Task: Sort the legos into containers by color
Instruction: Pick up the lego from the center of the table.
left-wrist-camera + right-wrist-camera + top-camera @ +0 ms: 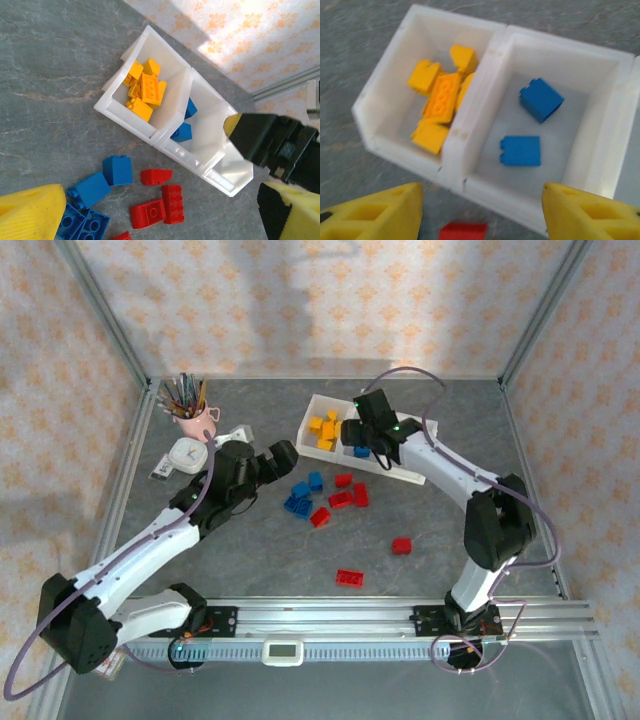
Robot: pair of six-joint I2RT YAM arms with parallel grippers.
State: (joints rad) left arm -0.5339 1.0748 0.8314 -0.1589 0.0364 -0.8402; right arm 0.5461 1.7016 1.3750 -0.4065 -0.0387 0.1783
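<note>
The white three-compartment tray (405, 472) lies at the back centre. Its left compartment holds several yellow bricks (322, 430) (440, 100), and the middle one holds two blue bricks (541, 100) (182, 131). My right gripper (362, 440) (482, 210) hovers open over the middle compartment's near wall, holding nothing. Blue bricks (300, 498) (117, 170) and red bricks (347, 494) (162, 202) lie loose in front of the tray. Two more red ones (401, 545) (349, 577) lie nearer me. My left gripper (278, 462) (160, 220) is open to the left of the blue and red cluster, holding nothing.
A pink pencil cup (193, 412) and a white gadget (187, 455) stand at the back left. The metal rail (400, 615) runs along the near edge. Frame posts and patterned walls bound the table.
</note>
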